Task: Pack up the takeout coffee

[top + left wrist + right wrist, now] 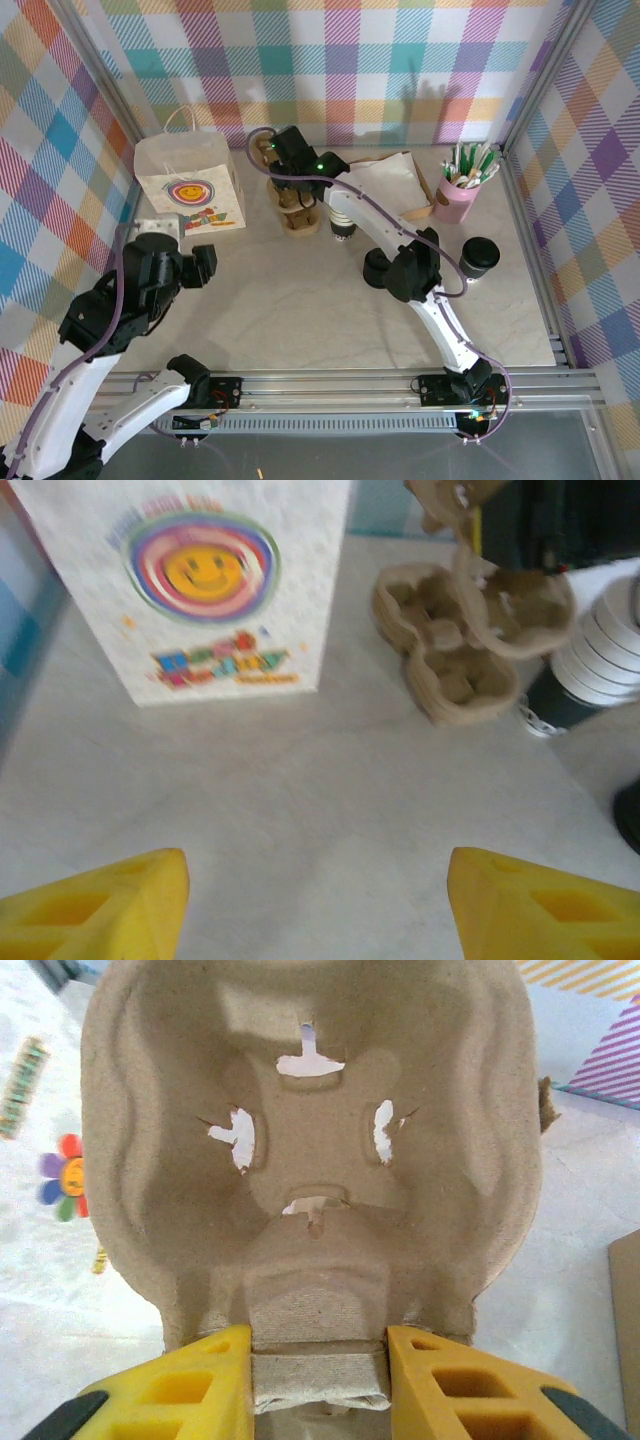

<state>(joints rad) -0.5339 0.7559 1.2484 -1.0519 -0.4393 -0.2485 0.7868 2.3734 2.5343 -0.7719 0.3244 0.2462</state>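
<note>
At the back of the table (300, 320), R gripper (318, 1360) is clamped on the middle bridge of a pulp cup carrier (310, 1110), lifted over the loose stack of carriers (450, 645), just beside the paper bag (188, 185). L gripper (318, 900) hangs high nr the bag w/ jaws wide, nothing btwn them. Takeout coffee (481, 254) stands well apart on the R side, near the R arm's elbow, not yet touched. Risks, as I judge them: the grip is on the middle bridge only, so the carrier could pivot, slip or tear if swung fast. The stack below sits askew, so a drop or a low pass could scatter it into the stack of lidless cups (342, 215) just beside. Biggest worry: the R elbow passes close to the coffee & the black lids (378, 266) if the arm pulls back; a knock could tip the cup & pop its lid. The carrier also needs a flat landing spot; set down tilted, the cup prob won't seat.
</note>
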